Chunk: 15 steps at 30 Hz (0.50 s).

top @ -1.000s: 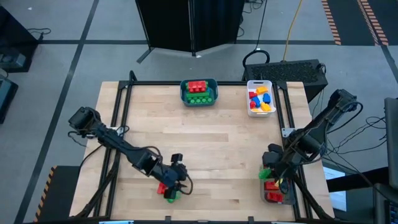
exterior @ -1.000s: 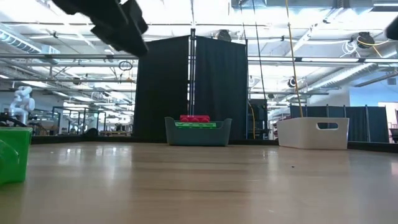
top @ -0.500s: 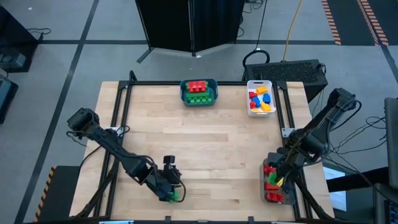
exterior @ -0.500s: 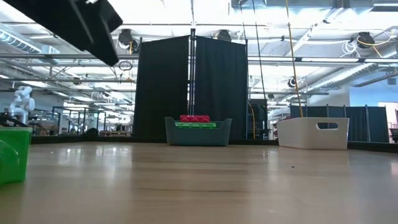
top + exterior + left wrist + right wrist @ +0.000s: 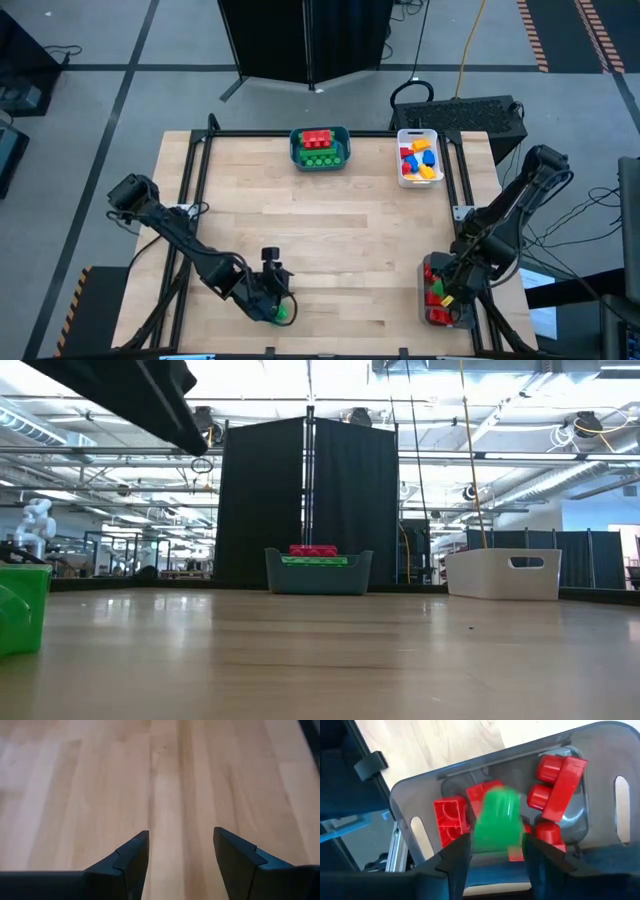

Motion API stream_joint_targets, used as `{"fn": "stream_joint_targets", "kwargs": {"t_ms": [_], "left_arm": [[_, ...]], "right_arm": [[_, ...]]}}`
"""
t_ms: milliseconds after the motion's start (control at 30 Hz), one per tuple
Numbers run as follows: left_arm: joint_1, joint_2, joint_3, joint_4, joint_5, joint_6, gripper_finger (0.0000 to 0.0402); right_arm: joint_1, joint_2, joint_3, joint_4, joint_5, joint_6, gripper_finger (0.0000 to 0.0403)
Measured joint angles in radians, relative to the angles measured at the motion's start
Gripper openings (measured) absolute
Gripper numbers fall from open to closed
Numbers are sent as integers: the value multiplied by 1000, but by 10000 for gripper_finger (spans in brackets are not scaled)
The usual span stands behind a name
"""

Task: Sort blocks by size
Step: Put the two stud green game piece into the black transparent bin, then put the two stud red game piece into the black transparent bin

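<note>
Bins first: a clear bin [image 5: 600,750] at the table's near right corner holds red blocks [image 5: 559,775]; a green block [image 5: 496,822] sits blurred between the right gripper's [image 5: 494,851] parted fingers, grip unclear. Teal bin [image 5: 320,149] at the far edge holds red and green bricks; white bin [image 5: 418,158] mixed colours. Left gripper [image 5: 181,855], open and empty, hovers beside a green brick [image 5: 281,313] near the front edge.

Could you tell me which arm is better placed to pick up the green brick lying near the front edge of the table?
The left. Its open gripper hovers near the small green studded plastic brick, while the right gripper is across the table over the clear bin of red bricks.
</note>
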Motion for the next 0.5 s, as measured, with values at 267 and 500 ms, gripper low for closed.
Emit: {"fn": "stream_joint_targets", "kwargs": {"t_ms": [267,500], "left_arm": [[21,0,0,1,-23,0,196],[31,1,1,-2,21,0,196]], "right_arm": [[0,7,0,-33,0,28,186],[-8,7,0,21,-47,113,182]]}}
